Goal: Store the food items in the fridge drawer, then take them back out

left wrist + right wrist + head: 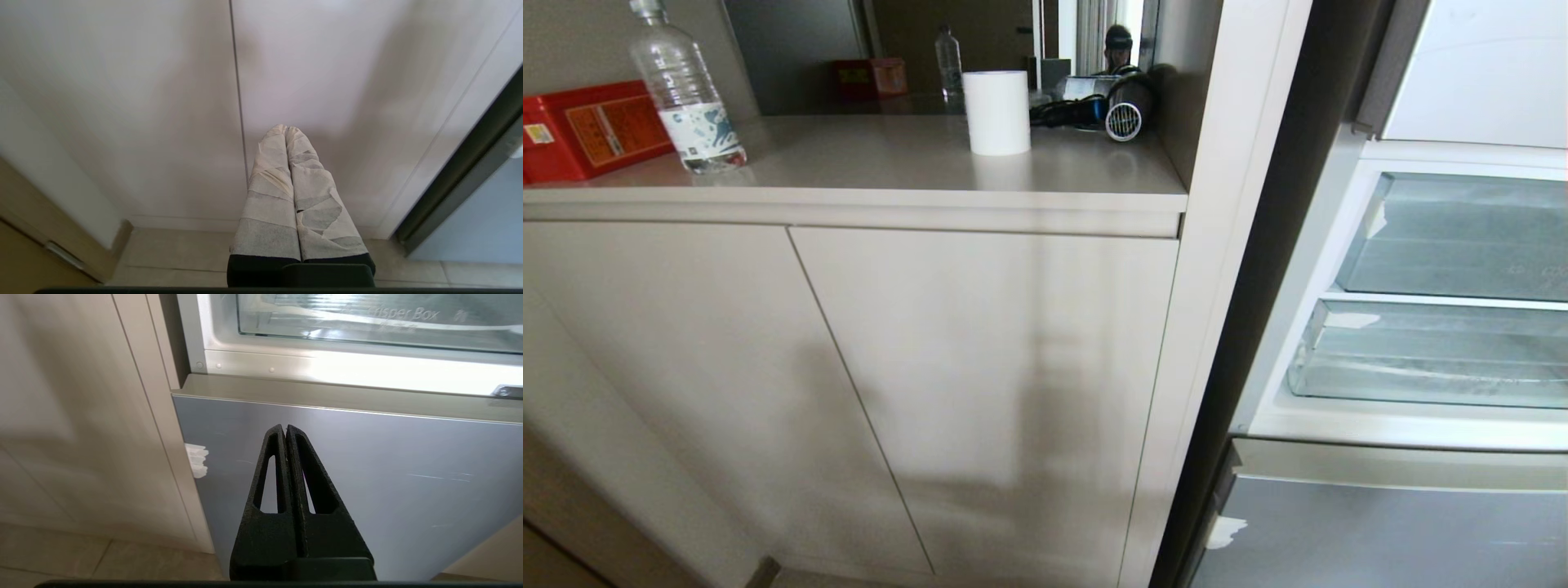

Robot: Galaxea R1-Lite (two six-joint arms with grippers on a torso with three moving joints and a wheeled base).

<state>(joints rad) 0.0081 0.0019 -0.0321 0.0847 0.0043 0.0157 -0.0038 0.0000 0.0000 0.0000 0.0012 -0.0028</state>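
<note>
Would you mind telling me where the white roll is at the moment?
In the head view, the white roll stands upright on the beige counter, between the water bottle and the hair dryer.

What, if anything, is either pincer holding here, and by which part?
Nothing is held. The left pincer is shut and empty in front of the cabinet doors; the right pincer is shut and empty before the grey fridge panel.

The cabinet doors look matt, smooth beige laminate. The fridge drawer is clear, glossy plastic. The lower fridge panel is brushed grey-blue metal. Left gripper fingers wear rough pale tape; right gripper fingers are grainy black plastic.
</note>
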